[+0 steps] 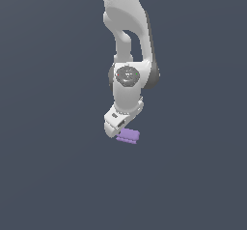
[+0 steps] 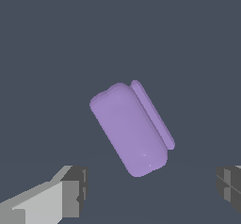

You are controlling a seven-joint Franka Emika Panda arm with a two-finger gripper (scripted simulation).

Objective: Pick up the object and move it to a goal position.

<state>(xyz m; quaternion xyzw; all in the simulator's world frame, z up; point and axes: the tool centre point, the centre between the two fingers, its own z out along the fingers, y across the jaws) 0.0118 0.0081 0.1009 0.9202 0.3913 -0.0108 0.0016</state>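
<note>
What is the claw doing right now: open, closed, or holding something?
Claw: open, holding nothing; the purple block lies on the floor, apart from both fingers.

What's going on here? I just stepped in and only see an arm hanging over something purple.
A white Franka arm is poised over a small light-purple block lying on a plain dark surface. The gripper hovers just above it with its jaws spread wide, wider than the block. In the wrist view the block lies slanted between the two fingers, touching neither. Nothing has been picked up yet.
</note>
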